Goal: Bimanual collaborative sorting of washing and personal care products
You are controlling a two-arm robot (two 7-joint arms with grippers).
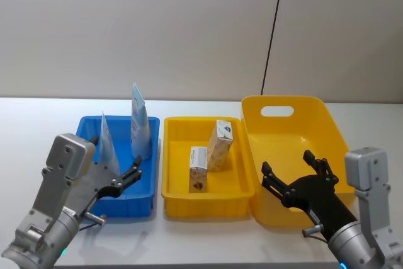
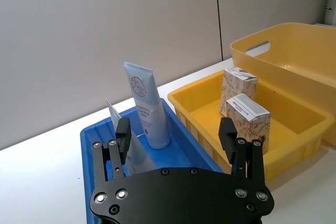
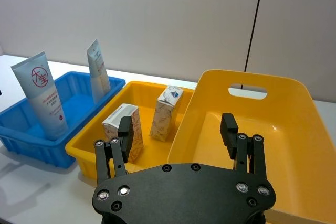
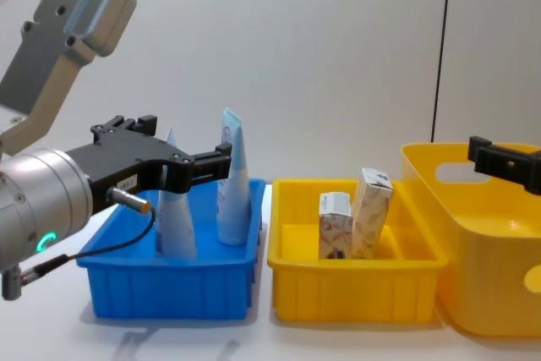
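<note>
Left gripper (image 2: 175, 129) and right gripper (image 3: 177, 124) are both hanging wide open, gripping nothing. One tube (image 3: 39, 98) in the blue bin (image 3: 29, 148) is showing a red round logo, small print unreadable.

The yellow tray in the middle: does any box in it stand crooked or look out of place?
Yes. The farther box in the yellow tray is tilted, while the nearer box stands upright. Nothing looks spilled or damaged.

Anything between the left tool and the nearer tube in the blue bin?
Nothing visible does. The open left tool faces the nearer tube directly; the taller tube stands beyond it in the blue bin.
</note>
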